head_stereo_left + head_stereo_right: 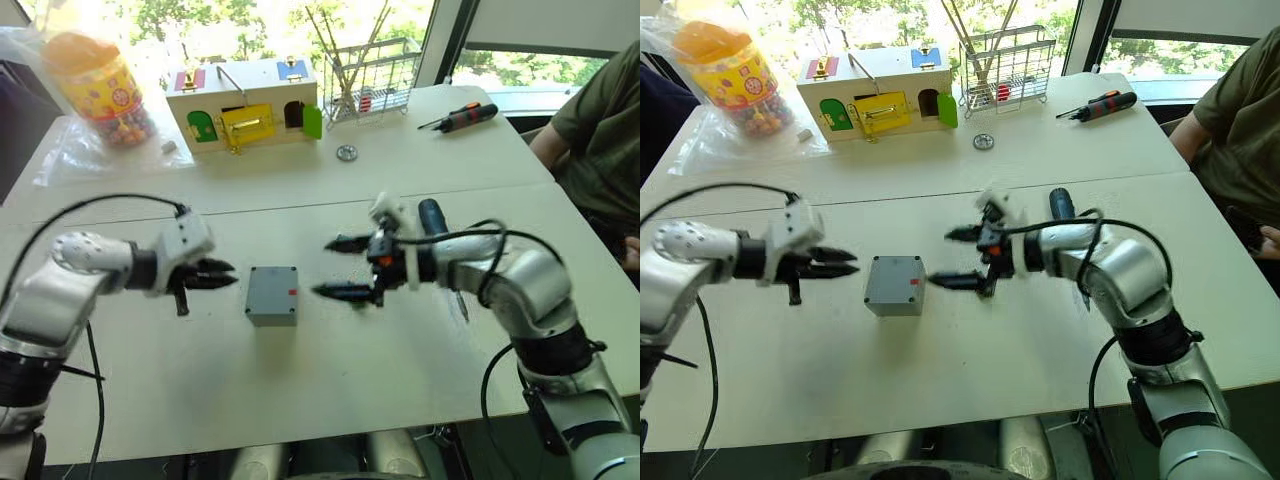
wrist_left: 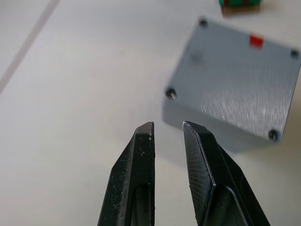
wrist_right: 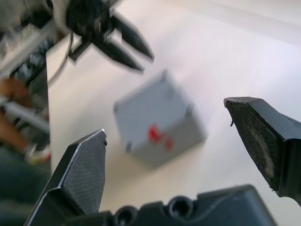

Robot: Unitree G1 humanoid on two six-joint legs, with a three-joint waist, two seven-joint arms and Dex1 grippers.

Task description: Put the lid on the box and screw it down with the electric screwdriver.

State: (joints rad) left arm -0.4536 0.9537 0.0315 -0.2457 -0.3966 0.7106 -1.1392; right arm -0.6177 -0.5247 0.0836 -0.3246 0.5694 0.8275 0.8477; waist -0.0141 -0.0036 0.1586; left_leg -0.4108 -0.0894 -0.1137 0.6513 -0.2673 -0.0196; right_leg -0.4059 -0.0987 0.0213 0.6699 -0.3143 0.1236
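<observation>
Between the nearly closed left pincer [image 1: 222,275] and wide-open right pincer [image 1: 335,268], the lidded box [image 1: 272,295].

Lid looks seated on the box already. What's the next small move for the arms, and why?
Probably bring the right gripper back toward the electric screwdriver lying behind its forearm. The lid already sits on the box with screws showing at its corners, and the right gripper is open and empty beside it. The left gripper, nearly closed, could then steady the box.
</observation>
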